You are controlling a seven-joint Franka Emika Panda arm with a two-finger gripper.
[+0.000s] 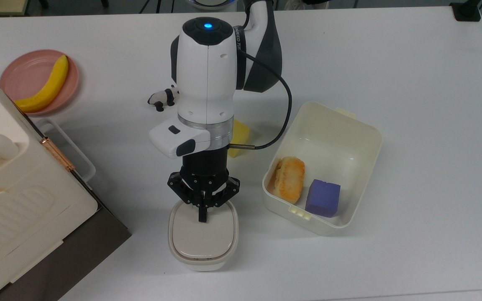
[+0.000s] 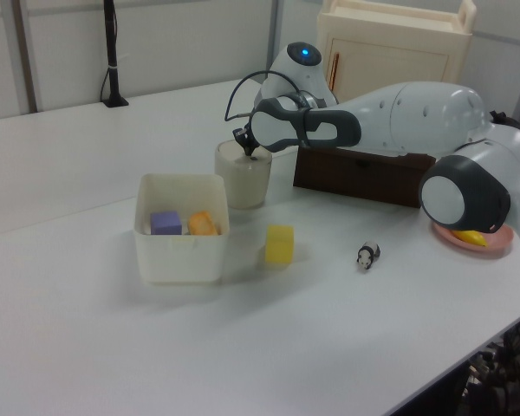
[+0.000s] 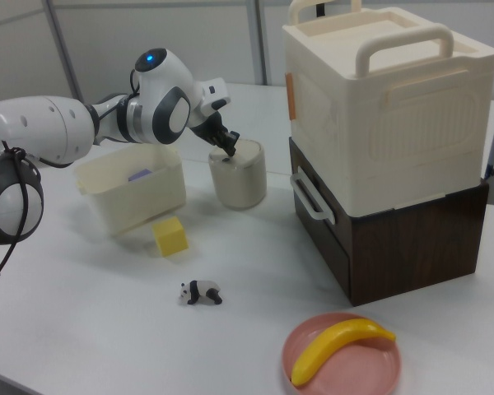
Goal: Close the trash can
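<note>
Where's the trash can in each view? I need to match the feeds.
Top view: the trash can sits low and centre, lid down, under the gripper.
Left view: centre, just behind the open tub.
Right view: centre, left of the big cream appliance.
Shared landmark: the yellow block, near the trash can and tub in every view.
</note>
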